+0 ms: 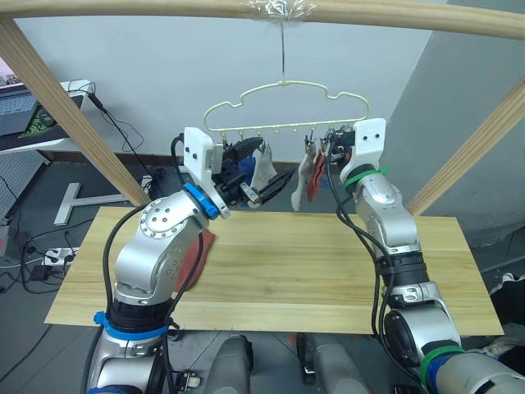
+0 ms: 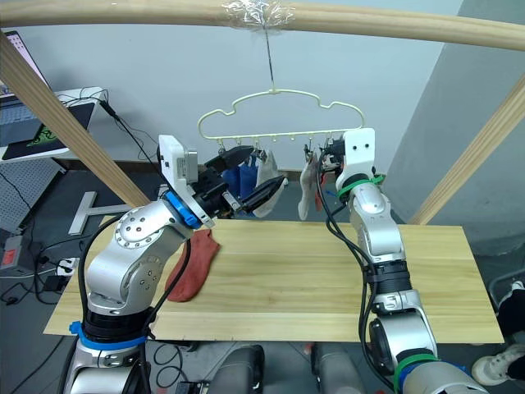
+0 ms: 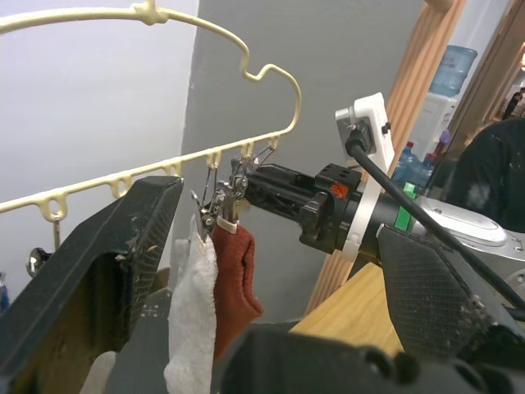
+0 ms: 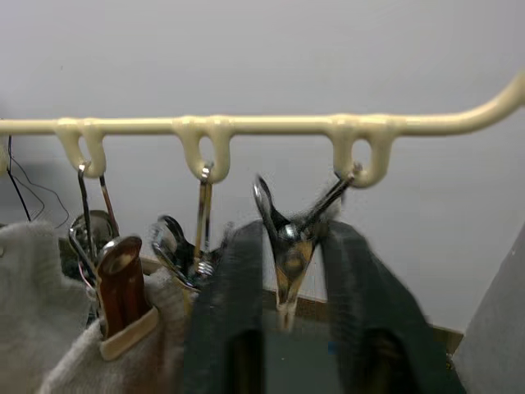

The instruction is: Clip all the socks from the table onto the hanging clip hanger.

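With the end clip [image 4: 283, 250] between your right gripper [image 4: 283, 328] fingers, ease them open; your left gripper [image 2: 246, 193], fingers spread and empty, fetches the rust-red sock [image 2: 190, 267].

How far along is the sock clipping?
Done: a grey sock and a rust-red sock hang clipped on the clip hanger. A second grey sock and a blue sock hang by the open left gripper.
In hand: right gripper at the end clip.
Left: one red sock on the table.
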`<act>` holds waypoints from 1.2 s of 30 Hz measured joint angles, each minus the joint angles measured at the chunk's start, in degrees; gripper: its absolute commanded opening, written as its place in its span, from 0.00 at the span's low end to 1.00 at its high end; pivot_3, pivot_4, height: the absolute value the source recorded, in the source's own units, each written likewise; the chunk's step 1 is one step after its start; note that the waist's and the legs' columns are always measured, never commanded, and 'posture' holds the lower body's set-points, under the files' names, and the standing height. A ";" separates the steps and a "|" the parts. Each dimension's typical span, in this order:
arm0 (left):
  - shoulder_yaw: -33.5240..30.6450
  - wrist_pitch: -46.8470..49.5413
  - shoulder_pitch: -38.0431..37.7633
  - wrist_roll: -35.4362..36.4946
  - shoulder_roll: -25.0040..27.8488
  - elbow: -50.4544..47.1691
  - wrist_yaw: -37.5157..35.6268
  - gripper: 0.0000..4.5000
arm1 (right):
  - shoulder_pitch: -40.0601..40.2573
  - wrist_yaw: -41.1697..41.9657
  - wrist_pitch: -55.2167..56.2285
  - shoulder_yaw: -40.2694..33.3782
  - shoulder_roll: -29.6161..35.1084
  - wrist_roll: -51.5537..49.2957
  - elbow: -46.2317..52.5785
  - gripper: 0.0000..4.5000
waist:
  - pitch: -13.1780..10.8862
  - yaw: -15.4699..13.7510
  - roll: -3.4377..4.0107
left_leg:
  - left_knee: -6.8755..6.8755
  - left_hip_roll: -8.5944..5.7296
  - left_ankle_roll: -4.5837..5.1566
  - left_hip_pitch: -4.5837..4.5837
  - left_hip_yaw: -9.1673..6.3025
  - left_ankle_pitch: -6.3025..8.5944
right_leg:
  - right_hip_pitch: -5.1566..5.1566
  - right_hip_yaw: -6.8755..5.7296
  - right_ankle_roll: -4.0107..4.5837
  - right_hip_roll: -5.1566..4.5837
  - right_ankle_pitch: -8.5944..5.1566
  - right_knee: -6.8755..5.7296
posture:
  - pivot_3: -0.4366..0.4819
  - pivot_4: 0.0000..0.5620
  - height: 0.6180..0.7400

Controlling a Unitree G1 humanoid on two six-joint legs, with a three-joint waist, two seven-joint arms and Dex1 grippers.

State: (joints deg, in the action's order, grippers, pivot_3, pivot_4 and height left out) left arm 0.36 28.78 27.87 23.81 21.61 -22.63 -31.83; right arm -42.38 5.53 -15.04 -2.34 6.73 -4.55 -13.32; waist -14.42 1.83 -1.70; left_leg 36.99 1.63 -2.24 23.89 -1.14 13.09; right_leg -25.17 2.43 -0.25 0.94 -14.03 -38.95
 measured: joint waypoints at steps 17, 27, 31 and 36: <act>0.34 -0.01 0.00 0.00 0.01 -0.01 0.05 0.98 | -0.03 -0.08 0.00 0.13 -0.69 -0.05 0.04 0.48 | 0.00 0.00 0.00 | 0.00 0.00 0.00 0.00 -0.01 0.00 | 0.00 -0.01 0.00 0.00 0.00 0.00 | 0.52 0.40 1.00; 0.33 -0.01 0.62 0.01 0.01 -0.01 0.50 0.98 | -1.54 0.17 0.55 0.05 -1.77 -0.46 -0.72 0.48 | 0.00 0.00 0.00 | 0.00 0.00 0.00 0.00 -0.01 0.00 | 0.00 -0.01 0.01 0.00 0.00 0.00 | 0.52 0.41 1.00; 0.33 -0.01 0.74 0.03 0.01 -0.01 0.84 0.98 | -1.58 0.19 0.93 0.05 -2.30 -0.85 -1.78 0.48 | 0.00 0.00 0.00 | 0.00 0.00 0.00 0.00 -0.01 0.00 | 0.00 -0.01 0.03 0.00 0.02 0.00 | 0.53 0.42 1.00; 0.33 -0.01 0.78 0.05 0.02 -0.04 1.14 0.98 | -2.67 0.20 1.38 0.07 -2.46 -0.88 -3.17 0.48 | 0.00 -0.01 0.00 | 0.00 0.00 0.00 0.00 -0.02 0.00 | 0.00 -0.02 0.02 0.00 0.01 0.00 | 0.53 0.42 1.00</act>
State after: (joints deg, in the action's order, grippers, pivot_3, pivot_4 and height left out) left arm 0.69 28.77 28.65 23.86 21.63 -22.67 -30.69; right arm -45.05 5.72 -13.66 -2.28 4.27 -5.43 -16.49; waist -14.42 1.82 -1.70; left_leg 36.99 1.64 -2.24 23.89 -1.16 13.09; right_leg -25.18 2.42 -0.23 0.94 -14.02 -38.95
